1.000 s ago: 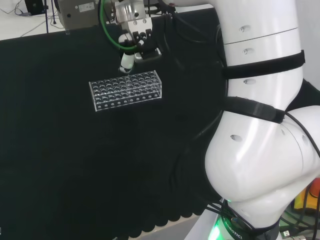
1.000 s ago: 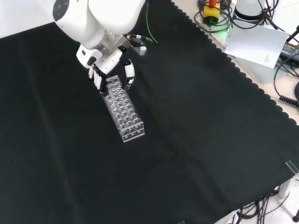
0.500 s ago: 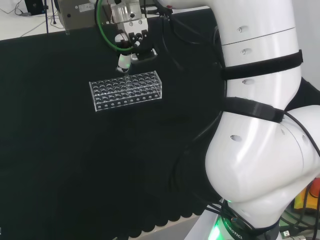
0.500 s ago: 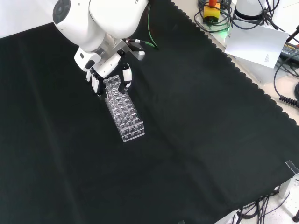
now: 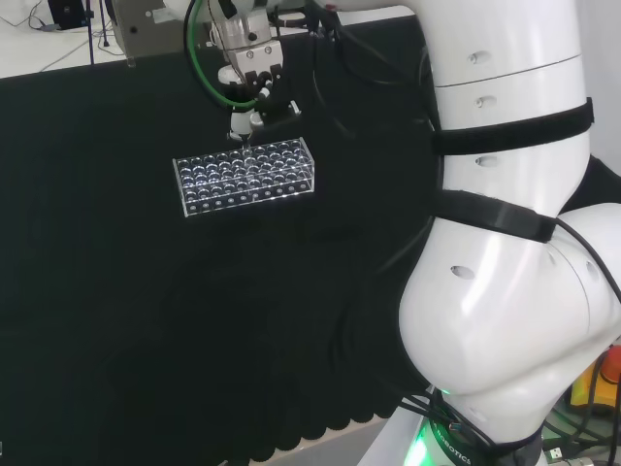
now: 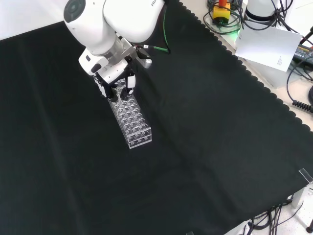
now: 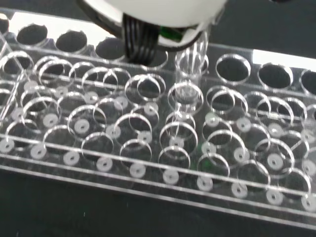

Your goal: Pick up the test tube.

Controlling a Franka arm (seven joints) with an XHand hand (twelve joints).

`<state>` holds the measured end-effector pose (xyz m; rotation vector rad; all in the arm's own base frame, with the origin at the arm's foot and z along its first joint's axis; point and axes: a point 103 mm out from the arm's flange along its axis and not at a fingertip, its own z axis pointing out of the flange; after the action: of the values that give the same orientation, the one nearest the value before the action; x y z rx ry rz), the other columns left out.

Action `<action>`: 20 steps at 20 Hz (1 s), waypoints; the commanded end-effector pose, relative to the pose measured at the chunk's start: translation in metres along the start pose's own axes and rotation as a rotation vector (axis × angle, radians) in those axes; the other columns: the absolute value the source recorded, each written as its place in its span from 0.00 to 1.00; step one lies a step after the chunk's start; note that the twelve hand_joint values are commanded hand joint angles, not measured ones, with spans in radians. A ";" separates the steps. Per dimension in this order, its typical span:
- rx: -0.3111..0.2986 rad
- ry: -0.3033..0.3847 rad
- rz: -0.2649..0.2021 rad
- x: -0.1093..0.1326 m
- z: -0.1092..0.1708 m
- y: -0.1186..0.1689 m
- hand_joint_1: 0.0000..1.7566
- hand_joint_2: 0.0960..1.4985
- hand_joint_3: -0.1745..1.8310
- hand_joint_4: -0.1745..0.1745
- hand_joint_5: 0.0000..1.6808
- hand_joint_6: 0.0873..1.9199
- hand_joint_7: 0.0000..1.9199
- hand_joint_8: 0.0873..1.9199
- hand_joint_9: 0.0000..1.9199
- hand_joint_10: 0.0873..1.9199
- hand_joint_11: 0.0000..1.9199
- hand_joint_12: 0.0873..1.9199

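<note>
A clear plastic rack (image 5: 245, 176) with many round holes lies on the black cloth. My hand (image 5: 254, 102) hovers over its far edge, fingers curled round a thin clear test tube (image 5: 246, 145) that stands in the rack. In the front view the hand (image 6: 113, 78) sits at the upper end of the rack (image 6: 133, 120), with the tube (image 6: 119, 91) between its fingers. In the wrist view the tube (image 7: 191, 64) stands in a hole of the rack (image 7: 123, 128), its lower end down inside the rack. The other holes look empty.
The arm's white links (image 5: 505, 243) stand at the right of the head view. A grey box (image 5: 155, 29) stands beyond the cloth's far edge. In the front view a white sheet (image 6: 269, 46) and cables (image 6: 298, 68) lie past the cloth's scalloped edge.
The fingers have drawn in from a spread pose to close round the tube. The hand has shifted a little over the rack's end. The rack has stayed in place.
</note>
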<state>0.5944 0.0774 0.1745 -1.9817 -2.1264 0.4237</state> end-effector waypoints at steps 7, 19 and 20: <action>-0.112 -0.029 -0.026 0.012 -0.027 0.008 0.82 0.38 0.40 0.00 0.77 0.18 0.73 0.34 0.80 0.00 0.70 0.38; -0.095 0.003 -0.025 0.003 -0.041 -0.001 0.82 0.36 0.41 0.00 0.78 0.17 0.74 0.33 0.81 0.00 0.70 0.38; -0.100 0.009 -0.024 0.002 -0.043 -0.002 0.82 0.36 0.41 0.00 0.78 0.17 0.74 0.33 0.81 0.00 0.70 0.38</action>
<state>0.6085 0.0864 0.2078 -1.9994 -2.2162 0.3332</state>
